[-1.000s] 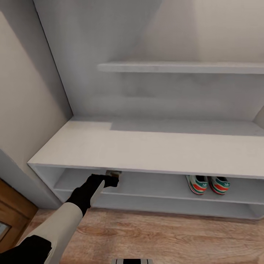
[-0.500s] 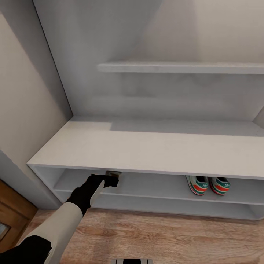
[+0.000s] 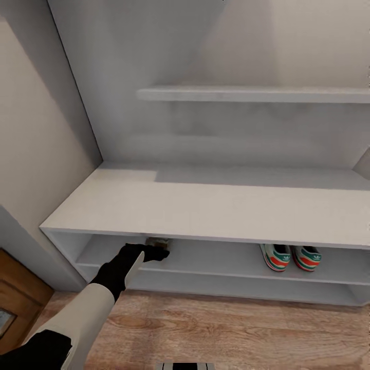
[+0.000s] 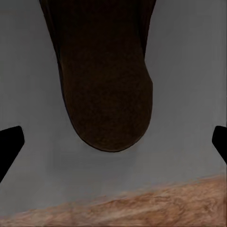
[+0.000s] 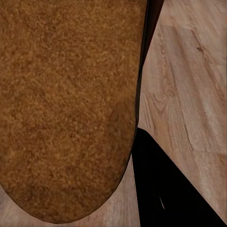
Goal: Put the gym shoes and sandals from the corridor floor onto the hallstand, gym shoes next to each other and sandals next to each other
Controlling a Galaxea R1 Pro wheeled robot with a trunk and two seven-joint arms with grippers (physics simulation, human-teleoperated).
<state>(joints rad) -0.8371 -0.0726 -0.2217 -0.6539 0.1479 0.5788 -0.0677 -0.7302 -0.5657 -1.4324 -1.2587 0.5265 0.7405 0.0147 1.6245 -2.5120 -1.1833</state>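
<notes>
Change: compared with a second ago, the left claw (image 3: pixel 156 253) sits slightly lower and more of the sandal shows under the tabletop edge; the whole head view has shifted a little too, so part of that is the camera.
Floor: the corridor floor (image 3: pixel 231 334) lies nearest, bare wood planks running up to the foot of the hallstand (image 3: pixel 205 210).
Left claw: at the front lip of the upper open shelf (image 3: pixel 216 259), left of middle, its tip at a brown sandal (image 3: pixel 158 241) that is tucked just under the tabletop edge.
Left claw state: in the left wrist view its fingers (image 4: pixel 9 144) stand wide apart, with the dark sandal (image 4: pixel 106 80) lying on grey shelf between and beyond them, not gripped.
Right claw: in the right wrist view a second sandal (image 5: pixel 66 104) sits close against the camera over wood floor (image 5: pixel 189 94); whether the claw is clamped on it I cannot tell.
Gym shoes: the two gym shoes (image 3: pixel 291 257) stand side by side on the same shelf, well to the right of the left claw.
Room: open shelf lies between sandal and shoes.
Far: a floating wall shelf (image 3: pixel 252 94) above.
</notes>
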